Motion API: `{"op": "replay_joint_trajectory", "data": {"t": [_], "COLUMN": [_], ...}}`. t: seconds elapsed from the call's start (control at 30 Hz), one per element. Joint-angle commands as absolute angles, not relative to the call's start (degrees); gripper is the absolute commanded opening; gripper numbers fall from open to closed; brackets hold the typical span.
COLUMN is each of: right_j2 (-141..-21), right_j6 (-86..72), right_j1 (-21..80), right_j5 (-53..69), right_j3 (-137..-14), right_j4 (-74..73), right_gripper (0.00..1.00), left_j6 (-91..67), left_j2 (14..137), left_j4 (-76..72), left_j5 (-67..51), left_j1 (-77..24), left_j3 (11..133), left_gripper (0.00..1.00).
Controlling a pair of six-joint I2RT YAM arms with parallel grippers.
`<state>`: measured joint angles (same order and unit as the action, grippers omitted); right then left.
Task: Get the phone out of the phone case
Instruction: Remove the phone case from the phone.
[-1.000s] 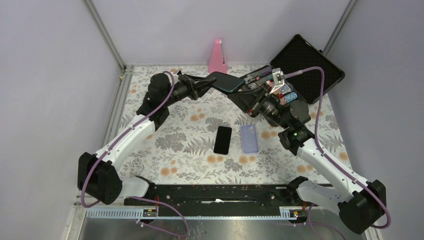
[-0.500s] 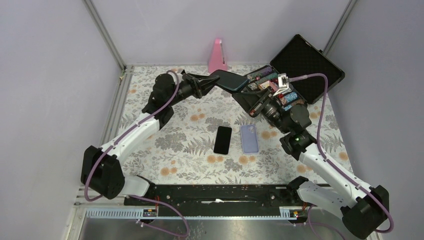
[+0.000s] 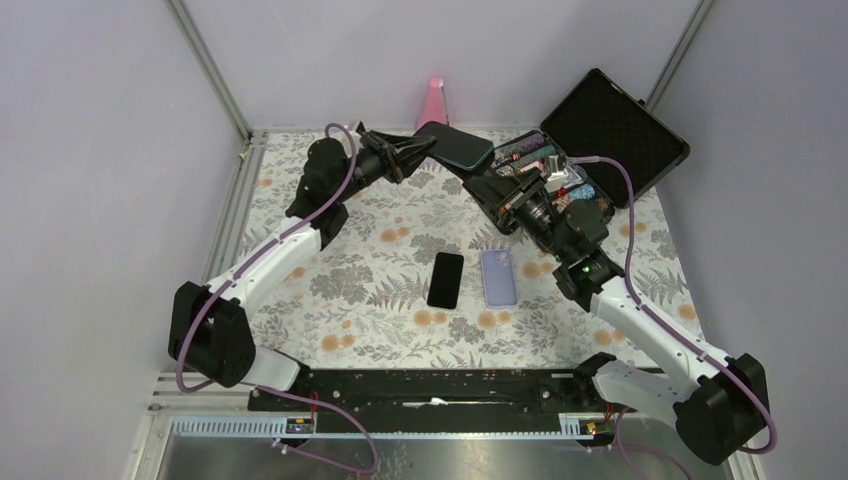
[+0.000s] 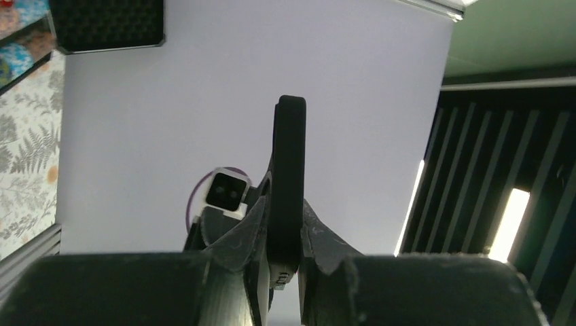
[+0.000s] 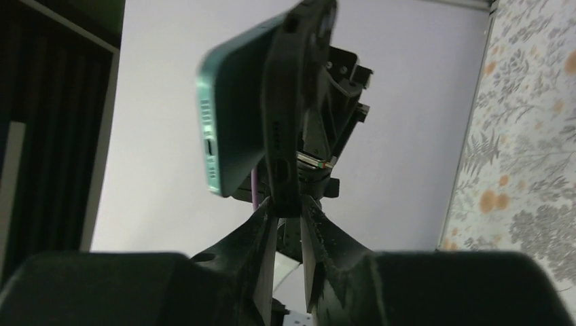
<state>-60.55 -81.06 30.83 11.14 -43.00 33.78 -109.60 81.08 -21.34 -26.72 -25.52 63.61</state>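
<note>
**Left claw and right claw clenched on one phone case**

Held aloft over the back of the counter, black, with one teal phone splaying out at its port end. Flat below: one black phone, one lilac slab, phone or case unclear. Behind: one open black box, contents indistinct.

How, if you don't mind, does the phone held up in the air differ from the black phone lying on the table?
The held phone hangs tilted in the air; the black phone lies flat, untouched. The held phone is teal-edged and sits partly out of a black case; the black phone shows no case. Both are slim rectangles.
</note>
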Motion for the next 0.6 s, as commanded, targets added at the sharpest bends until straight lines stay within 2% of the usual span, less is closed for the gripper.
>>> {"op": "replay_joint_trajectory", "data": {"t": [0.0,0.2,0.3,0.43,0.57], "right_j2": [-62.7,-62.3,-64.3,-68.2,-69.0], "right_j6": [-86.6,-82.6,-81.6,-82.0,-80.5], "right_j1": [29.8,26.3,24.1,22.8,22.8], "right_j5": [9.1,8.8,12.2,18.7,22.4], "right_j3": [-43.3,-46.2,-47.7,-49.4,-49.1], "right_j4": [22.2,18.8,22.8,30.5,34.4], "right_gripper": [0.30,0.52,0.59,0.62,0.56], "left_j6": [-111.8,-107.7,-103.0,-102.0,-101.4], "left_j2": [78.1,76.9,76.1,76.0,76.8], "left_j4": [-41.1,-38.9,-36.9,-39.0,-42.0], "left_j5": [-35.7,-38.7,-40.5,-42.4,-43.1], "left_j1": [-27.5,-27.5,-27.5,-27.5,-27.4], "left_j3": [70.8,70.7,71.4,71.3,71.7], "left_gripper": [0.00,0.00,0.00,0.00,0.00]}}
